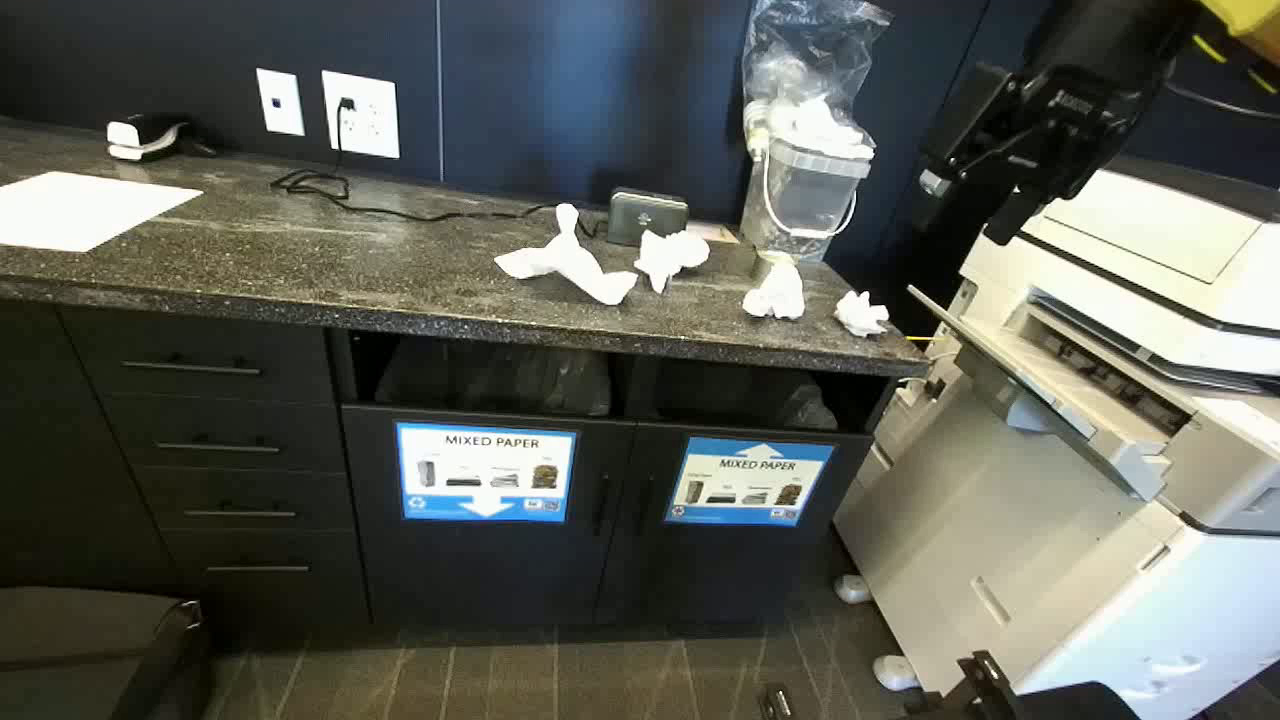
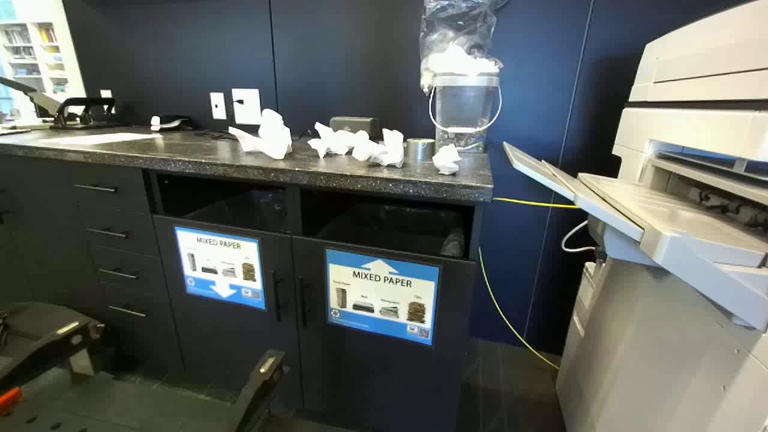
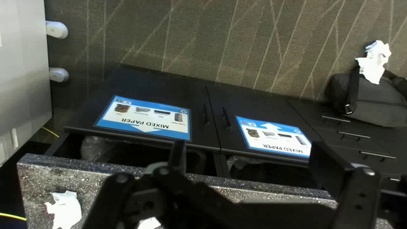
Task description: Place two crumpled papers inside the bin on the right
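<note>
Several white crumpled papers lie on the speckled counter; which two the task means I cannot tell. Nearest the counter's right end is a compact wad of crumpled paper [image 1: 862,313], with another crumpled paper [image 1: 775,293] to its left. Farther left are a lumpy crumpled paper [image 1: 672,255] and a longer, spread-out crumpled paper [image 1: 568,262]. Below the counter, the bin on the right [image 2: 378,366] has a slot-like opening above its MIXED PAPER sign; its inside is dark. My gripper [image 3: 249,149] is open and holds nothing. In an exterior view the gripper [image 1: 972,200] hangs in the air, up and right of the papers.
A printer [image 1: 1020,500] with a protruding tray [image 1: 1040,390] stands right of the counter. A clear bucket [image 2: 467,102], a tape roll [image 2: 420,149] and a small dark box [image 1: 648,215] are at the back. White paper [image 3: 375,62] shows at a dark bag [image 3: 375,101].
</note>
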